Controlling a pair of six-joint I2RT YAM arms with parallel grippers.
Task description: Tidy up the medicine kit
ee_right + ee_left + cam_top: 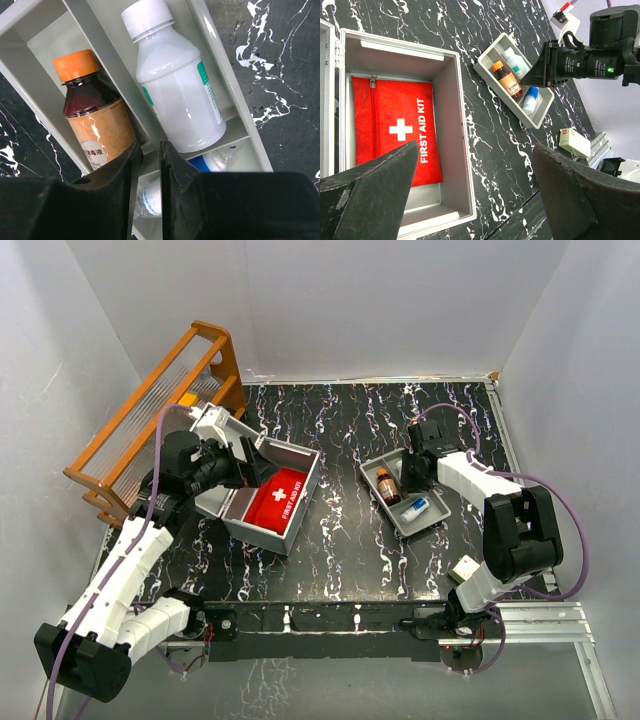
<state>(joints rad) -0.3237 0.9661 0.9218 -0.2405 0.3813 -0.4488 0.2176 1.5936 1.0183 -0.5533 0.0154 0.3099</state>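
Lying open on the black marbled table (pixel 340 430), the medicine kit (pixel 308 490) shows its lid swung up on the left, and a red first-aid pouch (pixel 278 498) with a white cross lies flat inside it. Over the kit's lid side the left gripper (pixel 474 150) hovers with its fingers spread wide, holding nothing. To the right of the kit and well apart from it lies a shallow grey divided tray (pixel 220 65). The compartment nearer the kit holds a brown bottle (pixel 95 125) with an orange cap, and the next one holds a white bottle (pixel 175 85). A blue-capped item in clear wrap (pixel 210 161) lies in the end section. The right gripper (pixel 149 145) reaches into this tray with its fingers drawn almost together. They seem to straddle the partition between the two bottles, though I cannot tell whether they actually clamp it. An orange wooden rack (pixel 150 430) stands behind the kit to its left, and a small white box (pixel 575 142) lies beyond the tray from the kit.
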